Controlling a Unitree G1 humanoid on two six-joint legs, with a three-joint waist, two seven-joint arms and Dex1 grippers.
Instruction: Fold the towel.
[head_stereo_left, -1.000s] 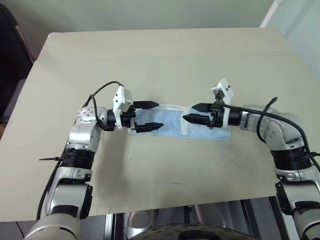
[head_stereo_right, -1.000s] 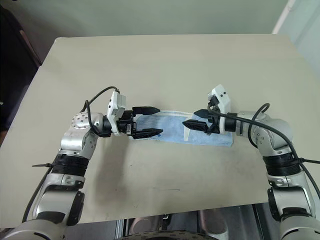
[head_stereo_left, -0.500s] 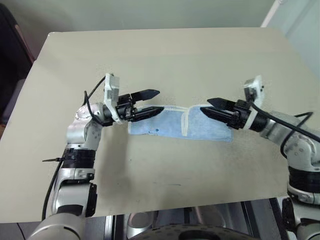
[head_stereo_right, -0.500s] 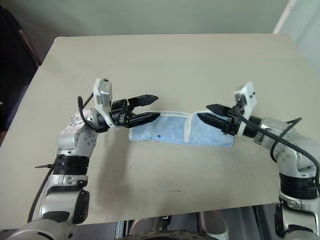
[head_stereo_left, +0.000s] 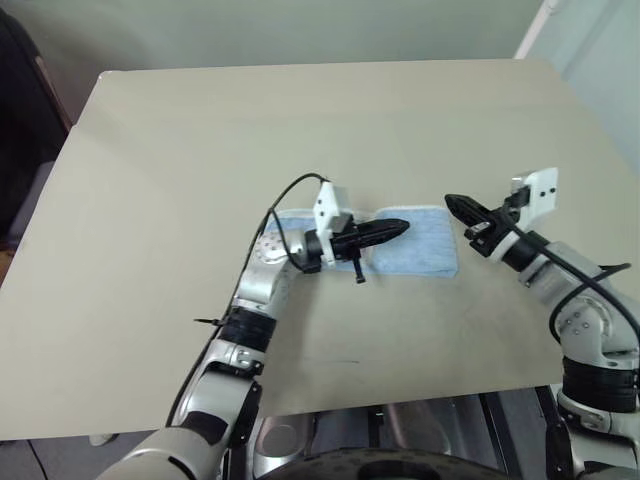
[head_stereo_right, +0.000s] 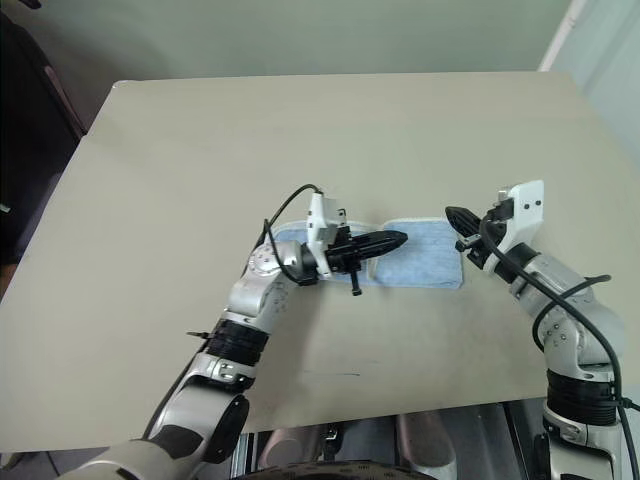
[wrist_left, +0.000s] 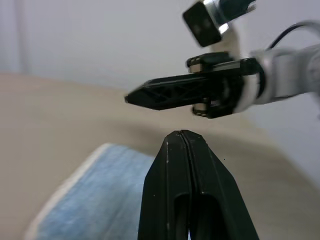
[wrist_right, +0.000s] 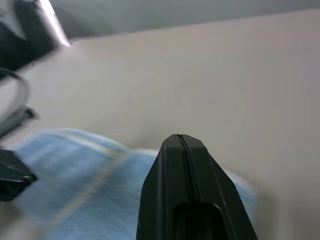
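Both of my arms have swung to the right since a second ago, and both pairs of fingers, spread wide then, are now pressed together with nothing between them. My left gripper (head_stereo_left: 400, 228) now hangs over the middle of the towel (head_stereo_left: 420, 245), pointing right, where earlier it sat at the cloth's left end. My right gripper (head_stereo_left: 452, 203) has pulled off the cloth and now sits just past its right end, tip aimed back toward the left one; the left wrist view shows its closed black fingers (wrist_left: 170, 95) crossing just ahead of my own tip. The towel lies flat on the tabletop (head_stereo_left: 200, 150), a little right of centre and nearer the front edge than the back, its long side running left to right. Its white edging shows along the far side, and a white band crosses it just behind my left fingers.
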